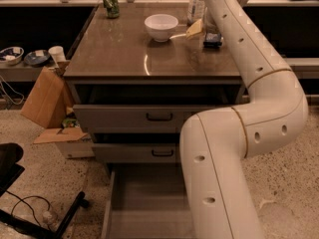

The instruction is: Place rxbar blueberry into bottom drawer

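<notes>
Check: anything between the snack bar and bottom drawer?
Only the robot's white arm, covering the right side of the open grey bottom drawer. The end effector is at the dark-wrapped snack bar, right rear of the brown tabletop.
</notes>
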